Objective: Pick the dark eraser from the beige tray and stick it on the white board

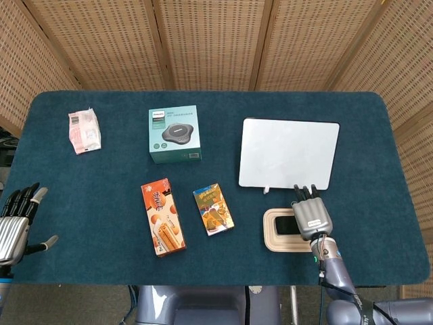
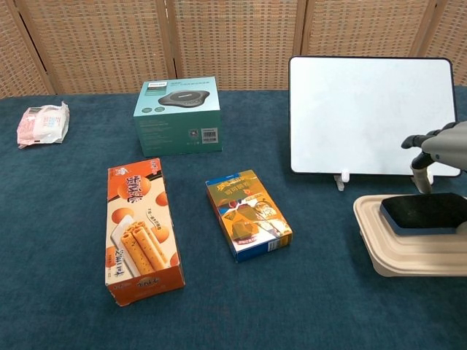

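Right hand [image 1: 310, 215] hovers over dark eraser [image 2: 425, 211], fingers apart, holding nothing. Eraser lies in beige tray [image 2: 398, 251] near desk's front-right edge; grasp and sticking on white board [image 2: 365, 113] remain.

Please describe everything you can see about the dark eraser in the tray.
The eraser is a flat dark block with rounded corners and a thin bluish layer beneath its black top. It lies flat in the beige tray, standing above the rim, just in front of the upright white board. The right hand hovers above it, fingers pointing toward the board; no grip is visible.
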You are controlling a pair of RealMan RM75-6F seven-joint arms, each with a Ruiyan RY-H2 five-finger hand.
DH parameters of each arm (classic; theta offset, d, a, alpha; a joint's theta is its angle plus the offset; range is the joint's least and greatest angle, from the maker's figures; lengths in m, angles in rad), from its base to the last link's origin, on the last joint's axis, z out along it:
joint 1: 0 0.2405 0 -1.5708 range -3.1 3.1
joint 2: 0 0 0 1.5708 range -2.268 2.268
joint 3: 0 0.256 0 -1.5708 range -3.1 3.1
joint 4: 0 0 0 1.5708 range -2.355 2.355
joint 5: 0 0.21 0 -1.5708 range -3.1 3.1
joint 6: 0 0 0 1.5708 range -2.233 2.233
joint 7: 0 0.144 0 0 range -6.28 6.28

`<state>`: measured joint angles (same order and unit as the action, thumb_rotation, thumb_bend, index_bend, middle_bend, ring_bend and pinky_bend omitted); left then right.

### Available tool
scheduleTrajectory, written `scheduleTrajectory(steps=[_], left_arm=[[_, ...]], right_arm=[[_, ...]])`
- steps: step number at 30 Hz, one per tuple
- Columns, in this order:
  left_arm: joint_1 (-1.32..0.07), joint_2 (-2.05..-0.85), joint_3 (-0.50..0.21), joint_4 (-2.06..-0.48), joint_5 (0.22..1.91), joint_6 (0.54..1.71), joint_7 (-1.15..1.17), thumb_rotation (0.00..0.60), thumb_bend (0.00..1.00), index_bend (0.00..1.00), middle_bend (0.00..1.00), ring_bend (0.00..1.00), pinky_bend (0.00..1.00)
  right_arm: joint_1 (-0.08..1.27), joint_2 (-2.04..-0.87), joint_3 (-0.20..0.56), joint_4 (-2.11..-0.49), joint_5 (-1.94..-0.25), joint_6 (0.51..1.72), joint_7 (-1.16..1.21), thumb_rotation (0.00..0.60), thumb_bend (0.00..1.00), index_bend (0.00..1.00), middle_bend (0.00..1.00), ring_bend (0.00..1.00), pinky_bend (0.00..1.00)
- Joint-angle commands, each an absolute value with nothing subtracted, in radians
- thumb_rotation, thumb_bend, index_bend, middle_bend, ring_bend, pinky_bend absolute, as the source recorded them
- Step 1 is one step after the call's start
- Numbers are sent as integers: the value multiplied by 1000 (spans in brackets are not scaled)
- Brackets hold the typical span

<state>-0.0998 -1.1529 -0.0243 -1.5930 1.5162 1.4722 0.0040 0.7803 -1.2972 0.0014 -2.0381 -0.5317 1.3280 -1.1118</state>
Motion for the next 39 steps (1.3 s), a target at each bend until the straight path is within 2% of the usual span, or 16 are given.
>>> scheduleTrajectory(steps=[1,12,32,39], left_arm=[[-100,-1153,-24,-1593,1517,1473,4,600,139,0,0,0,0],[-100,-1150,-23,-1595,1519,1472,-4,600,138,0,0,0,0],[-101,-1150,-22,-1594,1520,1470,-8,600,139,0,0,0,0],[-99,-1149,-23,-1595,1522,1477,-9,600,139,0,0,0,0]], right_arm=[[782,-1298,0,-2038,-531,1330,-1113,600,105,418,13,0,0],[786,-1312,-12,-2023,-524,1330,-1113,600,105,436,19,0,0],[788,-1321,-19,-2018,-543,1358,-1111,600,105,528,52,0,0],[768,-1323,9,-2015,-610,1429,-1071,600,105,546,52,0,0]])
